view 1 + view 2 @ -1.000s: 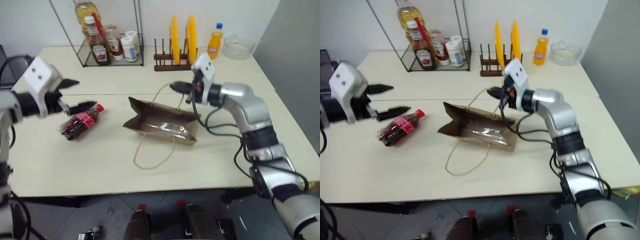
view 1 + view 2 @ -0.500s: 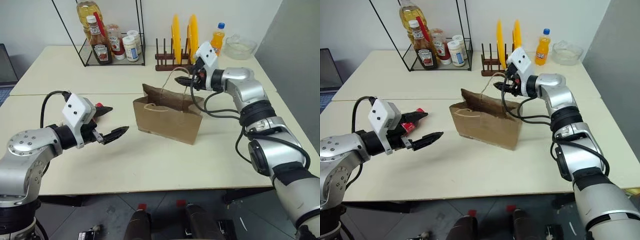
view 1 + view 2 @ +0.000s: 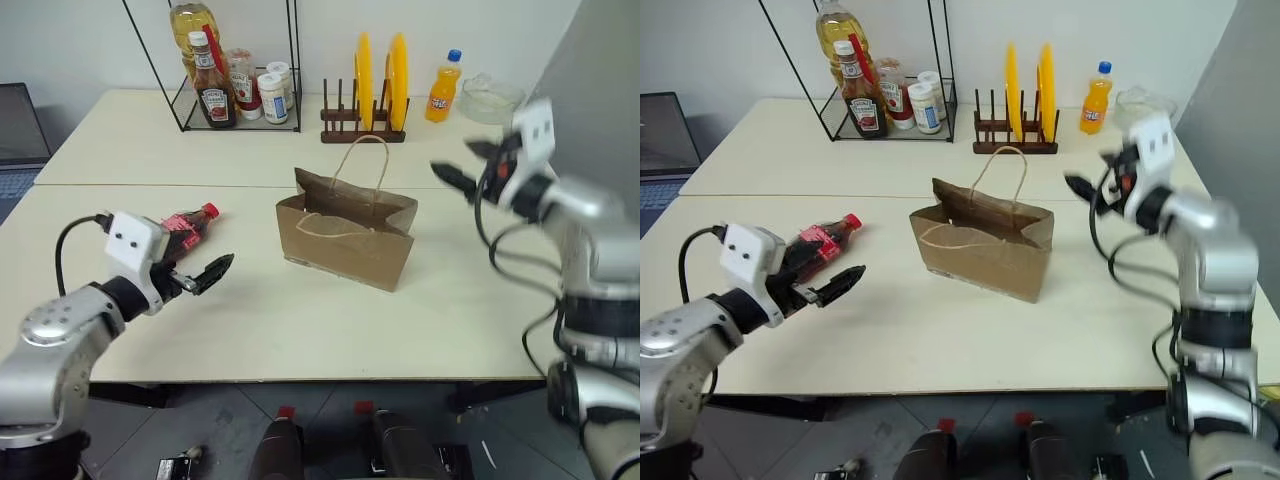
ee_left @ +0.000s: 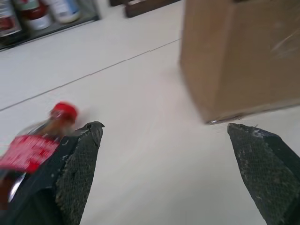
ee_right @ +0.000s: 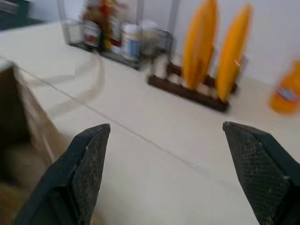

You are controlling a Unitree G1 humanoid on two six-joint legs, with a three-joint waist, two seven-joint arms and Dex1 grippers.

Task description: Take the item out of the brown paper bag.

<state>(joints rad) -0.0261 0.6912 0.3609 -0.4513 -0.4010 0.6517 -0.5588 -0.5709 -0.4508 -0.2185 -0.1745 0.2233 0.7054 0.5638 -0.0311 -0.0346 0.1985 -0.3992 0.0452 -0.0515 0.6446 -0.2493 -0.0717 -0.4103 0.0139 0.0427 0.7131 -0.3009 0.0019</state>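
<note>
We see the brown paper bag [image 3: 348, 232] upright on the table [image 3: 300, 330]. The item [image 3: 186, 226] lies left of the bag, outside it. Our 2 grippers, left gripper [image 4: 173, 154] and right gripper [image 5: 168, 154], flank the bag, spread wide, empty.

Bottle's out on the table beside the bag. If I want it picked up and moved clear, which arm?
Left. The left gripper hangs open beside the bottle; the right gripper is beyond the bag.

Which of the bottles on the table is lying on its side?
The small bottle with the red cap and red label, lying near the left gripper. The ketchup bottle and orange soda bottle stand upright.
</note>
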